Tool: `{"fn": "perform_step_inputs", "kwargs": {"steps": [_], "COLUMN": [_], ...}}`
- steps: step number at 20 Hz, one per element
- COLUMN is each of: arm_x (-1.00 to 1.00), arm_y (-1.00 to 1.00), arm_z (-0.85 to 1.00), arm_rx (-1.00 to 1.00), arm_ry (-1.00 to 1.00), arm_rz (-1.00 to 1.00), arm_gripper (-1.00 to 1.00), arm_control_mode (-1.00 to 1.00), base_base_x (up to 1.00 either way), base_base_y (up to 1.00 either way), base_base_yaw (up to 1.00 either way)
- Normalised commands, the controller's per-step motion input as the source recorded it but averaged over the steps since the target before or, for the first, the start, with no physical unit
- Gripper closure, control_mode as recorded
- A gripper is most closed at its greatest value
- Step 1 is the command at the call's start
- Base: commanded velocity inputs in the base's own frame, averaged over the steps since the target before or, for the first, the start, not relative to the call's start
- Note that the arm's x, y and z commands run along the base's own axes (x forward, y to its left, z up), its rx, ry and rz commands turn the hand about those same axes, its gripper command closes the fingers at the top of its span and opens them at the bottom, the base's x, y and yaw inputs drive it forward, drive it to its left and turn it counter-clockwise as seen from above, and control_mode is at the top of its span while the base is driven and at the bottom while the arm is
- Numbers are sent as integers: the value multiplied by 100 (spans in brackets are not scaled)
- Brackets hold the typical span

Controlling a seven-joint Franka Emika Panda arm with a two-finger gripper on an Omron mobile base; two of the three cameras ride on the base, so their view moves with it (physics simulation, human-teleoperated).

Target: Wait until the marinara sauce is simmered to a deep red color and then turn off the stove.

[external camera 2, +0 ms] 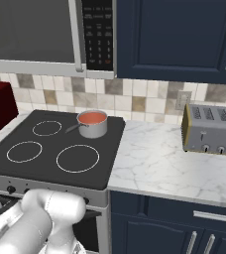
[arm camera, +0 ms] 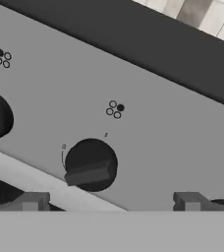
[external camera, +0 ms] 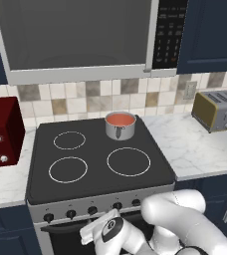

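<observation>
- The dark red microwave (external camera: 3, 130) at the far left is cut off by the frame edge in both base views; only its side and two pale knobs show.
- The wide black flat stove (external camera: 98, 172) sits between two stretches of white marble worktop (external camera: 200, 147); its silver front panel carries a row of small black knobs (external camera: 92, 210), partly hidden behind the white arm in both base views.
- The smooth orange-red marinara sauce (external camera: 120, 119) fills a shiny steel saucepan (external camera: 120, 130) on the rear right ring of the stove, close to the tiled backsplash.
- The large grey overhead microwave (external camera: 75, 35) hangs above the stove; its dark keypad bears small markings too blurred to read.
- The brass-and-grey toaster (external camera: 218, 110) stands on the worktop at the right, its far end cut off in the left base view.
- In the hand view, one round black knob (arm camera: 91, 165) with a raised grey bar faces the camera; above it four tiny circles, one filled, mark a burner. No lettering is legible.
- The arm is folded low before the stove front. The gripper (arm camera: 109, 202) has its jaws spread wide, holding nothing, just short of the panel.
</observation>
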Motion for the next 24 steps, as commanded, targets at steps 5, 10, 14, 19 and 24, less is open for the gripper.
{"fn": "perform_step_inputs", "kwargs": {"steps": [5, 10, 14, 19, 24], "arm_x": [24, 26, 19, 14, 5], "arm_y": [11, 11, 4, 6, 6], "arm_z": [-3, 0, -5, -16, -21], "arm_rx": [0, 0, 0, 0, 0], "arm_ry": [-7, -3, 0, 0, 0], "arm_rz": [0, 0, 0, 0, 0], "arm_gripper": [-100, -100, -100, -100, -100], "arm_control_mode": [-100, -100, -100, -100, -100], "base_base_x": [0, 0, 0, 0, 0], "base_base_y": [0, 0, 0, 0, 0], "base_base_yaw": [0, 0, 0, 0, 0]}}
